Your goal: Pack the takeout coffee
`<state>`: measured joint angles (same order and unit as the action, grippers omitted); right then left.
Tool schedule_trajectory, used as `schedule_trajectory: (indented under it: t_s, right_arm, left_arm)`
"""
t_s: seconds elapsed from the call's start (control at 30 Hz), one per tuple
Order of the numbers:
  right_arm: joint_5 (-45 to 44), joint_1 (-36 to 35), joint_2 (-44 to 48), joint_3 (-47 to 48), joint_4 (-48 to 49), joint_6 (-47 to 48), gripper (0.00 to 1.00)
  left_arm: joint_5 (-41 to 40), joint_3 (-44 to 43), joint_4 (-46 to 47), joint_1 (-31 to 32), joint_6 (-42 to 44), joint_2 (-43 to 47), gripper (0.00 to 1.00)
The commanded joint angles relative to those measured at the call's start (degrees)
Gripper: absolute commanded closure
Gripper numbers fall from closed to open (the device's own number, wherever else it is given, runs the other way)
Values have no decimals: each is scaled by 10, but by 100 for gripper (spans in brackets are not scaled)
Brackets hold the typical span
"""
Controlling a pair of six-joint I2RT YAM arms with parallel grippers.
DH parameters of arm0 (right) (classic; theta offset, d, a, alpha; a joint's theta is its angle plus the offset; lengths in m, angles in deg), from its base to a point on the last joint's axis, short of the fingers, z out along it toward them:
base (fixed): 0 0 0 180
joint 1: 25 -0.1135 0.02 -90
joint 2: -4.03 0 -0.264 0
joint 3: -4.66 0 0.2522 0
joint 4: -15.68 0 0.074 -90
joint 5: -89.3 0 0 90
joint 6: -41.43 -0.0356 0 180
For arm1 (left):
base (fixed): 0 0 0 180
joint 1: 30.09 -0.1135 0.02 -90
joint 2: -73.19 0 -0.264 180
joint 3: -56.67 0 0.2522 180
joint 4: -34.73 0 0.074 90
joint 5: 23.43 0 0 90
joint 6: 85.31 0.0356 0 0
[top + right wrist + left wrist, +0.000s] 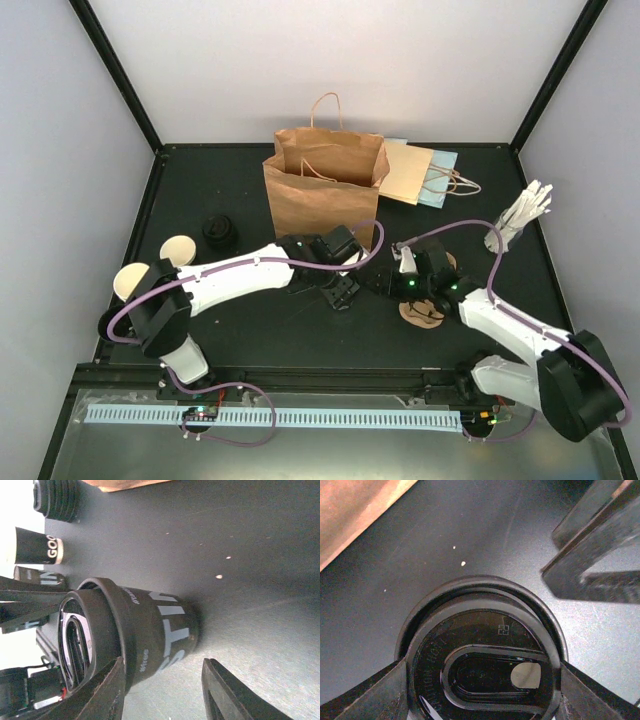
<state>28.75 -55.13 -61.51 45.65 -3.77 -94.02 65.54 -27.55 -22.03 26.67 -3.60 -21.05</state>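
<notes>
Right wrist: cup stands upright, axis vertical.

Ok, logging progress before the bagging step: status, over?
Left gripper clamped on black round lid atop black-sleeved paper cup. Right gripper open near its sleeve. Brown paper bag upright behind, nothing blocking.

"GOO" on far cup

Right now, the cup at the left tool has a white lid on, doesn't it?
No. The lid is black, not white, as the left wrist view shows. So: the cup at the left tool has a black lid on.
</notes>
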Motion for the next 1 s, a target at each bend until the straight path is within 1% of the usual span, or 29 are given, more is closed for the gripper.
schedule_trajectory:
  t_s: [0.0,0.17,0.27,0.37,0.47,0.57,0.6,0.63,0.97]
  right_arm:
    - [-82,-1,38,31,-141,47,55]
    - [-102,-1,83,12,-148,47,55]
    - [-109,-1,109,2,-150,46,54]
    - [-112,-1,120,2,-158,50,54]
    - [-113,-1,127,6,-170,57,54]
    - [-115,-1,134,8,-174,61,54]
    - [-115,-1,136,8,-175,62,54]
    - [-114,-1,138,8,-175,63,54]
    - [-118,-1,141,29,-194,90,51]
  left_arm:
    - [22,7,-92,7,-53,-49,44]
    - [10,-5,-102,7,-130,-42,43]
    - [12,-11,-99,7,-168,-32,41]
    - [10,-21,-105,8,-180,-30,32]
    - [8,-31,-113,8,-182,-31,18]
    - [3,-39,-120,9,-185,-29,10]
    - [1,-41,-122,9,-184,-27,4]
    - [0,-44,-124,9,-185,-24,2]
    - [-8,-84,-156,10,-183,18,1]
